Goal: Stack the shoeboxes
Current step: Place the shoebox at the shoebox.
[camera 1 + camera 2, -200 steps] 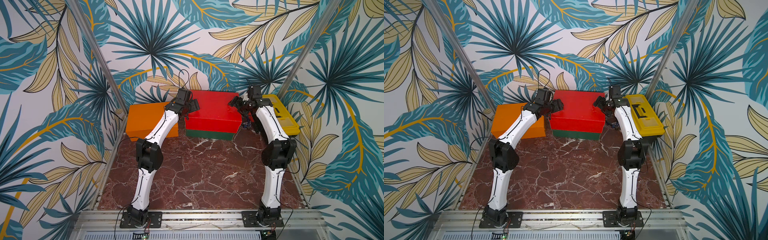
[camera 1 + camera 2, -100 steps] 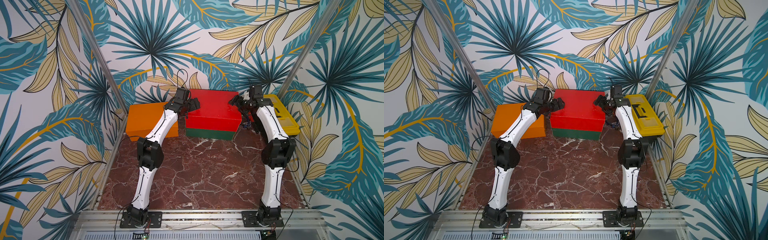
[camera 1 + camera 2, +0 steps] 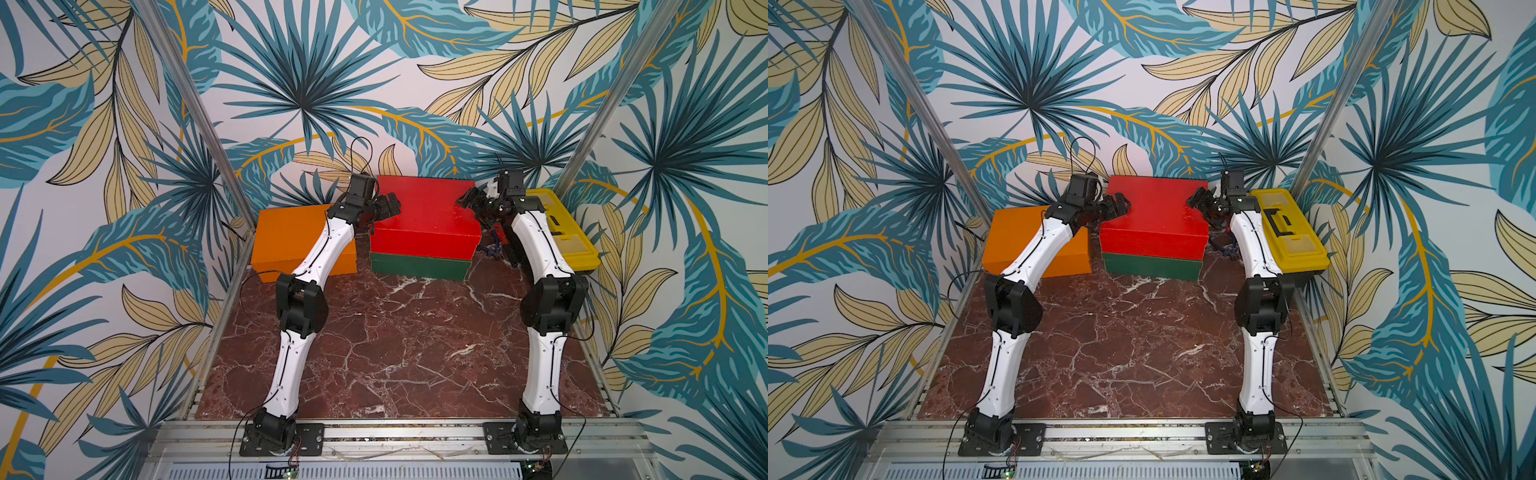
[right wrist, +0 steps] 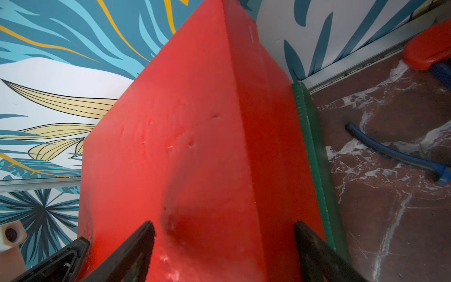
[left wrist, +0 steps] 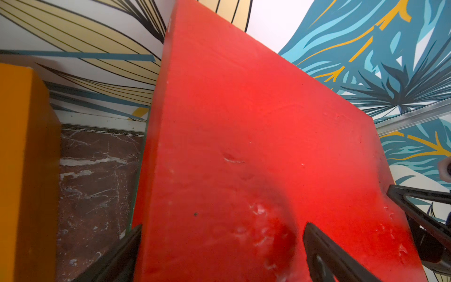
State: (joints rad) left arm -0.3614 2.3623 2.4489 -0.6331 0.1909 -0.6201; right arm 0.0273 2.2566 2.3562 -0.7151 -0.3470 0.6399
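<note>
Red shoebox (image 3: 424, 216) sits on green shoebox (image 3: 419, 268), table (image 3: 395, 332) rear centre; 2 of 3 stacked. Left gripper (image 3: 388, 206) and right gripper (image 3: 467, 199) spread astride red box's side edges, pinching nothing. Next probably: both lift orange shoebox (image 3: 286, 237), beside stack, onto red.

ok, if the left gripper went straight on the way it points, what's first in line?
The red shoebox. The left gripper points across its lid, open jaws straddling the box's edge, so contact would probably come almost at once, though depth is hard to judge.
</note>
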